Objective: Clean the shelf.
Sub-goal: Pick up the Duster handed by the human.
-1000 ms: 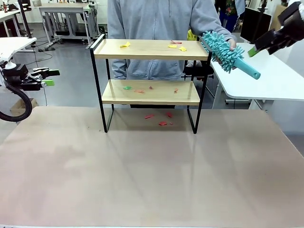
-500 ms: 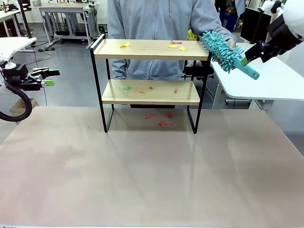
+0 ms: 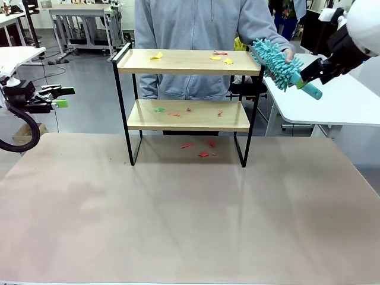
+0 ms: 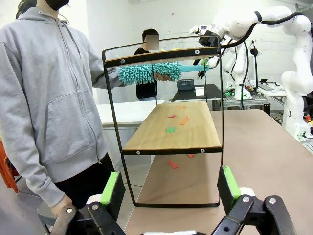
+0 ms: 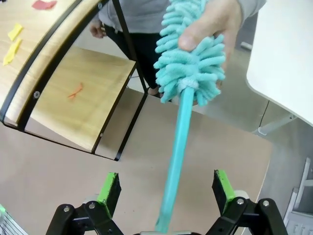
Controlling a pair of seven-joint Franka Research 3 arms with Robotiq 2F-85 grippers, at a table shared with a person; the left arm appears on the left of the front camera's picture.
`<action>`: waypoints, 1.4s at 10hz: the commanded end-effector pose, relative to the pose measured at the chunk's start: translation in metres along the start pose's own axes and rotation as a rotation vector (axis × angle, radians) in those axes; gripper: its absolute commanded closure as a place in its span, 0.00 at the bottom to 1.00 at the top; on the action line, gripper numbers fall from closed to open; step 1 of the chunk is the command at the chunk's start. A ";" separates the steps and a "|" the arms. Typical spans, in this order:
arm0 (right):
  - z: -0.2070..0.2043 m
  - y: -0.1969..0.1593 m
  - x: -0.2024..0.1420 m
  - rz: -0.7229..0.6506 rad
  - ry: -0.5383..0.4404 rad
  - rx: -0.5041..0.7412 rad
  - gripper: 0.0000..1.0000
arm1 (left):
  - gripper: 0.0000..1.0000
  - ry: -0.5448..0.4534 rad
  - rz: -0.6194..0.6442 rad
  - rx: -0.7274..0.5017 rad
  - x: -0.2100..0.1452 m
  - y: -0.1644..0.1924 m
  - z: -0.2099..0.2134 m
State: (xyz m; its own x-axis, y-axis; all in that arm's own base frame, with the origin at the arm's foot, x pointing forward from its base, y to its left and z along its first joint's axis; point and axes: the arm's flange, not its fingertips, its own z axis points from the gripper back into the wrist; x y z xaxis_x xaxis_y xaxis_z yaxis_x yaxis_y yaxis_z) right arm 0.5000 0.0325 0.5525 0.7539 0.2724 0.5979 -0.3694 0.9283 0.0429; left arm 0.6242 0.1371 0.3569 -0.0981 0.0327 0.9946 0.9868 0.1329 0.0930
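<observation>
The shelf stands at the table's far middle, with yellow and red paper scraps on its top board and green and red scraps on the lower board. At its right end a person's hand holds a teal duster by its fluffy head. My right gripper is open, and the duster's handle runs between its green pads without touching them. The right gripper sees the hand on the duster head. My left gripper hangs open and empty far left, facing the shelf's end.
Red scraps lie on the beige table under the shelf. A white side table stands at the right, below my right arm. The person stands right behind the shelf.
My right gripper has moved left and down until its open fingers stand on either side of the duster's handle. The duster, the shelf and the left arm have stayed put.
</observation>
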 end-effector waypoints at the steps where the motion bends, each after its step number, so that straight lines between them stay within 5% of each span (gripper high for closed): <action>1: -0.008 0.005 0.002 -0.030 0.007 -0.029 0.00 | 0.00 -0.003 -0.005 -0.003 0.002 -0.001 0.000; 2: -0.010 0.006 0.002 -0.044 -0.006 -0.048 0.00 | 0.00 -0.003 -0.005 -0.003 0.002 -0.001 0.000; 3: -0.009 0.005 0.003 -0.052 -0.023 -0.064 0.17 | 0.00 -0.003 -0.005 -0.003 0.002 -0.001 0.000; 4: -0.009 0.005 0.003 -0.056 -0.021 -0.066 0.60 | 0.00 -0.003 -0.005 -0.003 0.002 -0.001 0.000; 6: -0.006 0.004 0.003 -0.062 -0.016 -0.072 1.00 | 0.00 -0.003 -0.005 -0.003 0.002 -0.001 0.000; 14: 0.005 0.001 0.002 -0.104 0.026 -0.131 1.00 | 0.00 -0.003 -0.005 -0.003 0.002 -0.001 0.000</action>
State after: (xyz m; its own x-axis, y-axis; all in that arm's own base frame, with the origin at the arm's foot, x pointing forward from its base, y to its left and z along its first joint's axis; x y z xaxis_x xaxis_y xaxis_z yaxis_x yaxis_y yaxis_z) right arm 0.5034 0.0289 0.5533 0.7816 0.2056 0.5890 -0.2649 0.9642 0.0150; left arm 0.6242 0.1371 0.3568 -0.0980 0.0327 0.9946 0.9868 0.1329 0.0929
